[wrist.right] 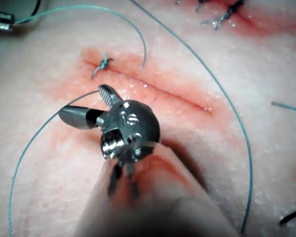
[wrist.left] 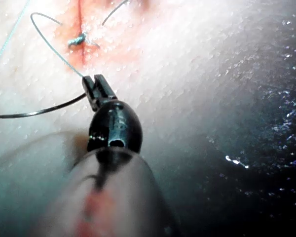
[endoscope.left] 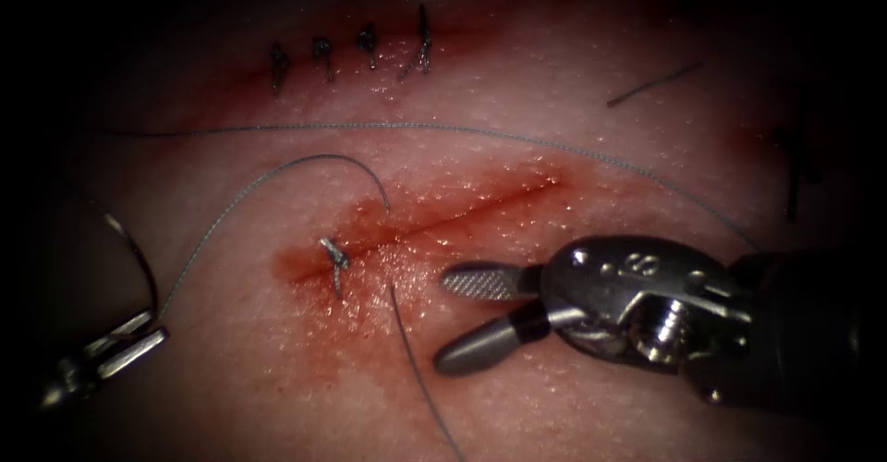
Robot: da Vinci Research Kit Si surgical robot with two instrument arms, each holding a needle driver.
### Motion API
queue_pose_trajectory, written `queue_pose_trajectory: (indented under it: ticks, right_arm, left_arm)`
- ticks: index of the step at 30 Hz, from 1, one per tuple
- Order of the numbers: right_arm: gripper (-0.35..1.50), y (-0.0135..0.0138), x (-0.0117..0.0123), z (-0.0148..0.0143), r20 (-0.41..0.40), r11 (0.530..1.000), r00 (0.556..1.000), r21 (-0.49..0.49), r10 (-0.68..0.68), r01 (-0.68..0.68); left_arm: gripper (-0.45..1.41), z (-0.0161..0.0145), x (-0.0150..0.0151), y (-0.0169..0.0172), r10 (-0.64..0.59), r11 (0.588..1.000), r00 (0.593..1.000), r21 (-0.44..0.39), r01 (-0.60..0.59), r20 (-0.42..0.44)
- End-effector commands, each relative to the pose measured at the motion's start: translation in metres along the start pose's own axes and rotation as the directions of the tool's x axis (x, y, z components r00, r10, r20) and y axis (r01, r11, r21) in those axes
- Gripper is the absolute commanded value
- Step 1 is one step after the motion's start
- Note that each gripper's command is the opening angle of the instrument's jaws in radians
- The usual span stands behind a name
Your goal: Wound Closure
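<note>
Left end effector [endoscope.left: 129, 342]: jaws closed on the thin grey thread [endoscope.left: 222, 212] and curved steel needle [endoscope.left: 129, 249], clear of the pink tissue [endoscope.left: 601, 120].
Right end effector [endoscope.left: 462, 319]: jaws wide apart, empty, beside the red cut [endoscope.left: 462, 212].
Knot [endoscope.left: 333, 257]: on the cut's left end.
Handling judgement: keep thread slack, untangled.

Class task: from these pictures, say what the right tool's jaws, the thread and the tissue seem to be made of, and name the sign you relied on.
Right tool: open, holding nothing; looks like polished metal, bright glints, cross-hatched grip face.
Thread: thin grey strand, faintly twisted, probably synthetic; the left tool is shut on it.
Tissue: soft pork belly, pale, pebbled, wet sheen.
Needle: dark curved wire by the left tool, outside the tissue.
</note>
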Motion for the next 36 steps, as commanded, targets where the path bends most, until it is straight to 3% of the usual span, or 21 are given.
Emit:
queue_pose_trajectory:
  ticks: [1,4,7,11,17,20,23,24,32,36]
  right_arm:
    - [1.25,0.0013,-0.0014,0.0007,0.014,0.995,0.995,-0.002,-0.103,0.103]
    - [1.18,0.0026,-0.0023,0.0016,0.058,0.947,0.945,0.027,-0.322,0.321]
    - [1.05,0.0035,-0.0035,0.0031,0.018,0.895,0.896,0.063,-0.443,0.441]
    - [0.96,0.0045,-0.005,0.0054,-0.051,0.865,0.866,0.05,-0.497,0.499]
    - [0.93,0.0052,-0.005,0.0078,-0.042,0.851,0.85,-0.009,-0.525,0.525]
    - [0.79,0.0049,-0.0046,0.0088,-0.049,0.844,0.843,-0.024,-0.536,0.535]
    - [0.36,0.0046,-0.0042,0.0098,-0.059,0.843,0.841,-0.037,-0.538,0.536]
    - [-0.35,0.0045,-0.0041,0.0102,-0.063,0.844,0.841,-0.026,-0.537,0.536]
    - [-0.35,0.0035,-0.0045,0.0106,-0.066,0.829,0.827,-0.015,-0.558,0.558]
    - [-0.35,0.0016,-0.0054,0.0097,-0.064,0.813,0.813,0.032,-0.578,0.581]
  left_arm:
    - [-0.45,0.0005,-0.0004,0.0009,-0.002,1.0,1.0,-0.002,0.002,0.0]
    - [-0.45,0.0005,-0.0005,0.0009,-0.001,1.0,1.0,-0.001,0.001,0.0]
    - [-0.45,0.0006,-0.0005,0.0009,0.0,1.0,1.0,-0.001,0.0,0.0]
    - [-0.45,0.0006,-0.0005,0.0009,0.0,1.0,1.0,-0.001,0.0,0.0]
    - [-0.45,0.0006,-0.0005,0.0009,0.0,1.0,1.0,-0.001,0.0,0.0]
    - [-0.45,0.0006,-0.0005,0.0009,0.0,1.0,1.0,-0.003,0.0,-0.001]
    - [-0.45,0.0006,-0.0005,0.0009,0.0,1.0,1.0,-0.002,0.0,-0.001]
    - [-0.45,0.0007,-0.0005,0.001,0.0,1.0,1.0,-0.003,0.0,-0.002]
    - [-0.45,0.0007,-0.0006,0.001,0.0,1.0,1.0,-0.002,0.0,-0.002]
    - [-0.45,0.0007,-0.0006,0.001,0.0,1.0,1.0,-0.002,0.0,-0.002]
